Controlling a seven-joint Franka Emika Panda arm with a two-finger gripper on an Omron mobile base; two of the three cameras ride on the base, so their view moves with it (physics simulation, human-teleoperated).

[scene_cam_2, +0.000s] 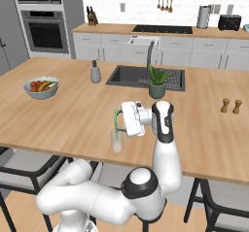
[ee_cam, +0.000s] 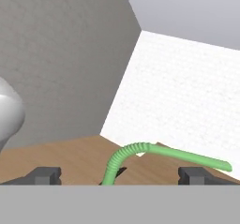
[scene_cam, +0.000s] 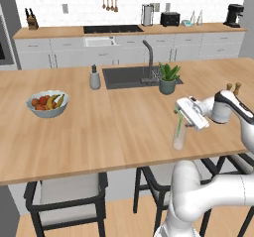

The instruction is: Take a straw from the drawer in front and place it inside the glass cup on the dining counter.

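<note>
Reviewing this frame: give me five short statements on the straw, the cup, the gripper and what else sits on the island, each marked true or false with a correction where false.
1. The green straw stands in the glass cup. True.
2. The gripper is clamped on the straw. False: its fingertips stand wide apart, with the straw between them untouched.
3. The glass cup is on the dining counter, near its front edge. True.
4. The fruit bowl sits inside the sink. False: it rests on the wood top, well left of the sink.
5. The potted plant lies tipped over beside the cup. False: it stands upright by the sink's right corner, apart from the cup.
</note>
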